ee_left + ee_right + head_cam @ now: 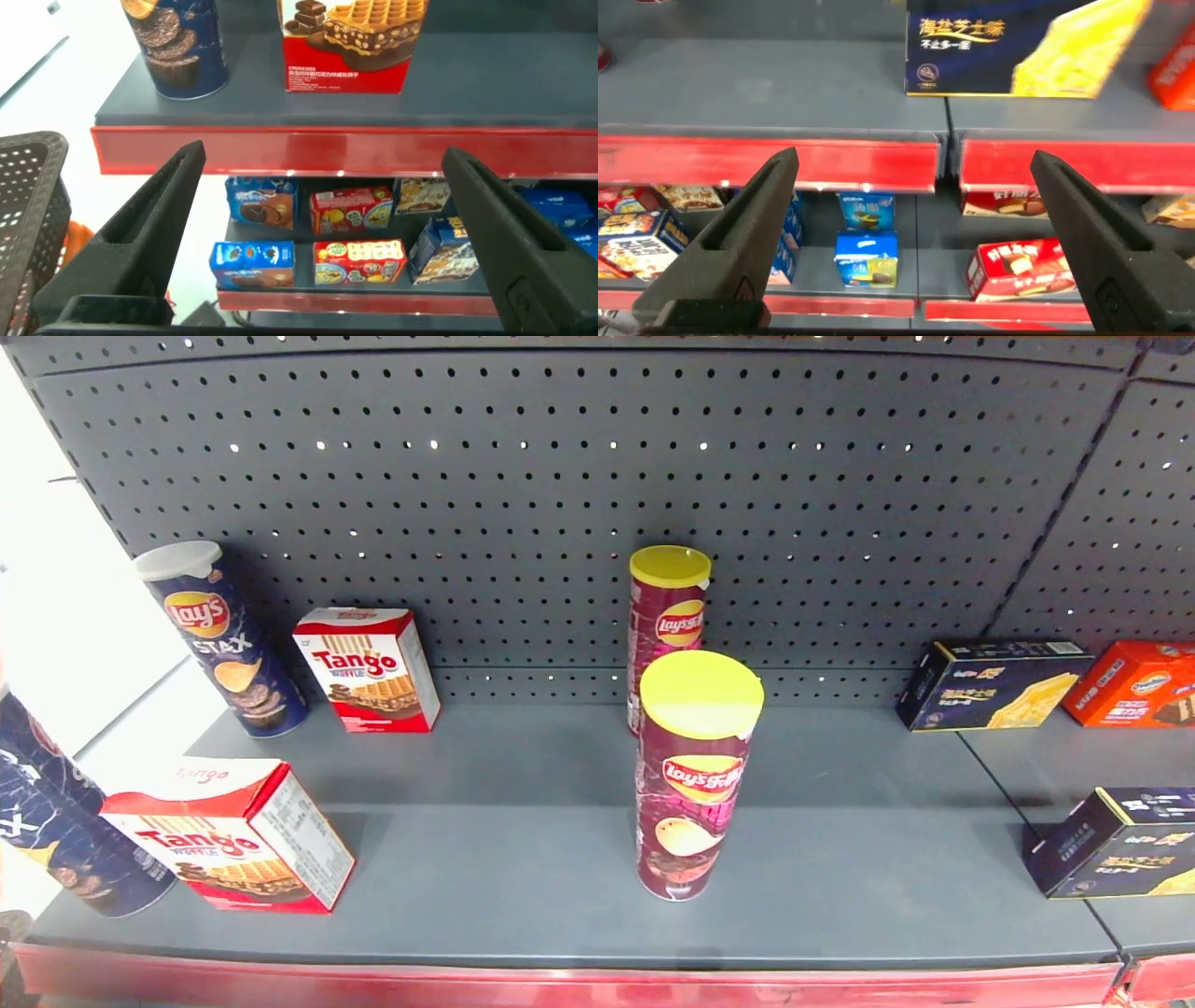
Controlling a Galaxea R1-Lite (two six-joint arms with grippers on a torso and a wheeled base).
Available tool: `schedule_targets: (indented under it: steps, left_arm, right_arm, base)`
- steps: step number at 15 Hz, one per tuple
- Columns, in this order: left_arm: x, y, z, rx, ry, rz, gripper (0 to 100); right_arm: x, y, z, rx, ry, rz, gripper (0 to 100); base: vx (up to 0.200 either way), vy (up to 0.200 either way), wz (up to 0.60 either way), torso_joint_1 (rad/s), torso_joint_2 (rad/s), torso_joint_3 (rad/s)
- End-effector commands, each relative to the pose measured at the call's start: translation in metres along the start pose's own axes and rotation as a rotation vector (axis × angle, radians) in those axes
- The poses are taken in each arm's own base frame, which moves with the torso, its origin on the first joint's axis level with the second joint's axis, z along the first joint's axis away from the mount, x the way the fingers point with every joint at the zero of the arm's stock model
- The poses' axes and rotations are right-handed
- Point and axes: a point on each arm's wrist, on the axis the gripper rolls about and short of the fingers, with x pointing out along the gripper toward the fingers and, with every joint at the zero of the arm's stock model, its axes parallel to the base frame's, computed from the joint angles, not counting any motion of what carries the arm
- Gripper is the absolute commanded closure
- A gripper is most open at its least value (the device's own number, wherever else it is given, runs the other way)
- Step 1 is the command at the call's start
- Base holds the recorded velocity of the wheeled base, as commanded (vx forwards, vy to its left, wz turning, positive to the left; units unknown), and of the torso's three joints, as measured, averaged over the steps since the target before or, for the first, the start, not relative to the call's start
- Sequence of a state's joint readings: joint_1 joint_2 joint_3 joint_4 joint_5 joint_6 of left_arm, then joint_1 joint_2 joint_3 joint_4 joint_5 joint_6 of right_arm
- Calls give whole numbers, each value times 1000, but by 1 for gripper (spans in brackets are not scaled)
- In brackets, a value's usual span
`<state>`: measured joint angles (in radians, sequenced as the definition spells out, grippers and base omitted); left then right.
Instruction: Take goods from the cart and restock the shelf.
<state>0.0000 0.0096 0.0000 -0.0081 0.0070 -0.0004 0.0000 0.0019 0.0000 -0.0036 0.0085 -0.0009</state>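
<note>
Two purple chip cans are standing on the shelf (523,859), front can (695,775) mid-board. Left gripper (322,154) and right gripper (915,157) are hanging wide apart, empty, by its red lip; rising carelessly risks toppling that can.

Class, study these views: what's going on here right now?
A two-armed robot faces a shop shelf. Its left gripper and right gripper hang before its red front edge, jaws wide open, holding nothing. A purple chip can stands mid-shelf with a second purple can behind it; a blue chip can and a wafer box stand at back left, a dark blue box at back right.
</note>
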Motion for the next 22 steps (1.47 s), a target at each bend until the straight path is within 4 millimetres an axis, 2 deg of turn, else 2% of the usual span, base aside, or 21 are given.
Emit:
schedule_targets:
  steps: [1, 15, 17, 22]
  left_arm:
    - [0, 0, 0, 7, 0, -1, 0]
    - [0, 0, 0, -9, 0, 2, 0]
    - [0, 0, 0, -10, 0, 2, 0]
    - [0, 0, 0, -10, 0, -1, 0]
  right_arm:
    - [0, 0, 0, -1, 3, 1, 0]
    - [0, 0, 0, 1, 3, 1, 0]
    - [0, 0, 0, 1, 5, 1, 0]
    - [0, 0, 0, 1, 3, 1, 0]
  base:
    - [0, 0, 0, 0, 0, 0]
    - [0, -14, 0, 1, 0, 0]
    - [-200, 0, 0, 0, 2, 5]
    - [0, -40, 0, 2, 2, 0]
